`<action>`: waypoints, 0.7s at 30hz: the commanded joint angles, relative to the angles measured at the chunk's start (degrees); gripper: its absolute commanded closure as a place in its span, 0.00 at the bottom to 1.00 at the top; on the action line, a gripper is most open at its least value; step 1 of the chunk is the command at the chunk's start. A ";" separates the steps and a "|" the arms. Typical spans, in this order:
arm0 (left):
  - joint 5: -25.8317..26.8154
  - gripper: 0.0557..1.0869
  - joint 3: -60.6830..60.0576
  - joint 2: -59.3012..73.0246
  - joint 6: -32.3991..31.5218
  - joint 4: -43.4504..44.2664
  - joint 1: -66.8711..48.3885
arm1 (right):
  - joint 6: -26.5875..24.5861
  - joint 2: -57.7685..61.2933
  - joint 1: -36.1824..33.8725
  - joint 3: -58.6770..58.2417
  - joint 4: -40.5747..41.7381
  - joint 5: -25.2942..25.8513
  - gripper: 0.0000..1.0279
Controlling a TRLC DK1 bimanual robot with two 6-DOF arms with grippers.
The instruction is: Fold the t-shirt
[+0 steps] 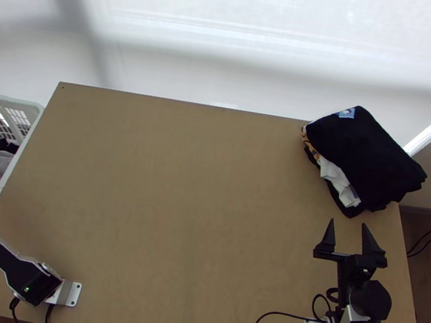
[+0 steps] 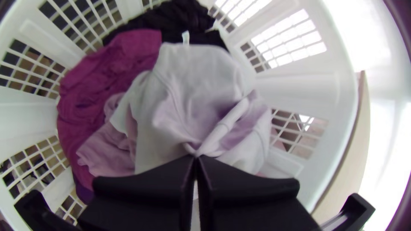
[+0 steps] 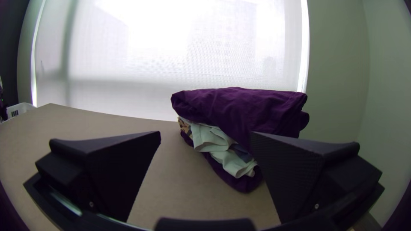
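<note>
Jaws of L gripper (image 2: 195,156) pressed tog. at pale cloth (image 2: 192,81), pinch unclear; those of R gripper (image 1: 348,222) spread.

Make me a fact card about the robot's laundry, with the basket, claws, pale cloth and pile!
Basket: white, beside the table, clothes inside
Pale cloth: bunched, in the basket
Left claw: shut on pale cloth
Right claw: open, near the pile, holding nothing
Pile: folded clothes, dark one on top, table's far right corner
</note>
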 commanded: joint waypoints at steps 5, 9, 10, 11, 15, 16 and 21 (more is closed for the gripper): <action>2.74 0.97 3.46 -19.43 -4.38 2.65 -3.65 | -1.04 -0.21 -0.34 -0.73 -0.16 -0.01 0.04; 4.06 0.97 3.46 -26.99 -7.37 3.18 -6.64 | -1.04 -0.21 -0.34 -0.73 -0.16 -0.01 0.04; 4.06 0.97 3.46 -28.84 -8.16 3.62 -7.69 | -1.04 -0.21 -0.34 -0.73 -0.16 -0.01 0.04; 4.15 0.97 3.46 -30.59 -8.60 4.15 -8.92 | -1.04 -0.21 -0.34 -0.73 -0.16 -0.01 0.04; 4.06 0.97 3.46 -37.89 -10.80 5.46 -14.28 | -1.04 -0.21 -0.34 -0.73 -0.16 -0.01 0.04; 4.06 0.97 3.46 -39.56 -11.41 5.73 -15.60 | -1.04 -0.21 -0.34 -0.73 -0.16 -0.01 0.04; 1.68 0.97 3.11 -46.41 -14.14 5.73 -25.18 | -1.04 -0.21 -0.34 -0.73 -0.16 -0.01 0.04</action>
